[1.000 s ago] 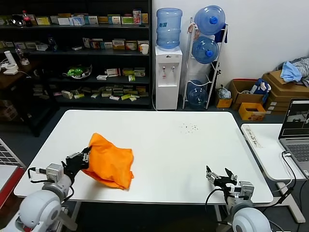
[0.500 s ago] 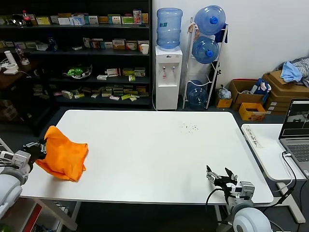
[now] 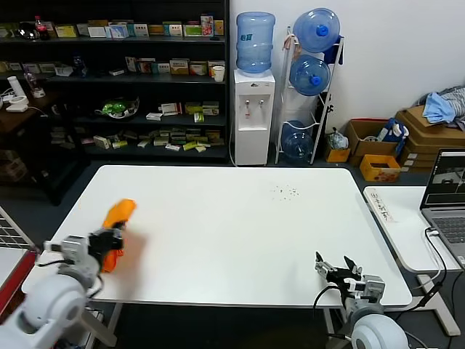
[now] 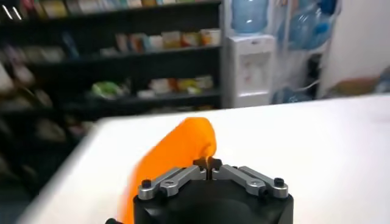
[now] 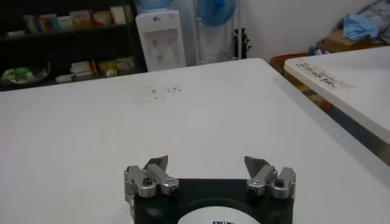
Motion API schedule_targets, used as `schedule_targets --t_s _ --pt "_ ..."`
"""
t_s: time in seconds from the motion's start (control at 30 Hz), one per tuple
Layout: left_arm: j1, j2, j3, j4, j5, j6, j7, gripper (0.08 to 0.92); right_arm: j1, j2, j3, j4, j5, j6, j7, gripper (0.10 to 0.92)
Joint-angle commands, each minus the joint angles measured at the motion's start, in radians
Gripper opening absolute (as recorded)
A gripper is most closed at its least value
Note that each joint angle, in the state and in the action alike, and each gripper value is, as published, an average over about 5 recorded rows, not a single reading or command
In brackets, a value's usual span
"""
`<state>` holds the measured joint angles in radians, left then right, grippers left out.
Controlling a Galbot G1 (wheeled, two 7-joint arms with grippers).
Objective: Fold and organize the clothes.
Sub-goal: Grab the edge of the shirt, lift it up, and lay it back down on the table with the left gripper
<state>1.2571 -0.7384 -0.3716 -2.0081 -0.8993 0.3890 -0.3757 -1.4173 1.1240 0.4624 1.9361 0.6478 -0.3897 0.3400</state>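
The orange T-shirt (image 3: 116, 225) is seen bunched near the table's (image 3: 232, 218) left edge, towards the front-left corner, its long axis running away from the robot. It is pinched in the closed left gripper (image 3: 109, 238), with cloth trailing beyond the fingertips (image 4: 201, 165). The right gripper (image 3: 336, 267) is parked wide apart, empty, at the front-right corner, well away from the shirt

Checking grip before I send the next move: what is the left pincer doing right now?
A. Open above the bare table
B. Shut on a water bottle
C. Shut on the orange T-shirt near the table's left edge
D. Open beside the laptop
C: the left pincer is shut on a bunched fold of the orange T-shirt by the left edge of the table; the right pincer waits open.
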Motion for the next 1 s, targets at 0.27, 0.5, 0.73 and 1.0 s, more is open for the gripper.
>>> schedule_targets --t_s 0.27,0.5,0.73,1.0 --pt "-0.391 -0.646 0.556 0.269 -0.166 -0.064 -0.167 0.105 -0.052 0.090 0.042 -0.020 -0.051 0.000 0.002 0.823" --pt "-0.394 -0.685 0.548 0.278 -0.139 -0.072 -0.183 0.105 -0.037 0.096 0.024 -0.023 -0.051 -0.001 0.006 0.823" --pt "-0.374 -0.696 0.562 0.275 -0.084 -0.067 -0.183 0.105 -0.039 0.082 0.022 -0.011 -0.060 0.027 -0.013 0.823" --pt "-0.339 -0.654 0.494 0.225 0.059 -0.119 -0.035 0.142 -0.054 0.049 0.050 0.066 -0.160 0.256 -0.172 0.823"
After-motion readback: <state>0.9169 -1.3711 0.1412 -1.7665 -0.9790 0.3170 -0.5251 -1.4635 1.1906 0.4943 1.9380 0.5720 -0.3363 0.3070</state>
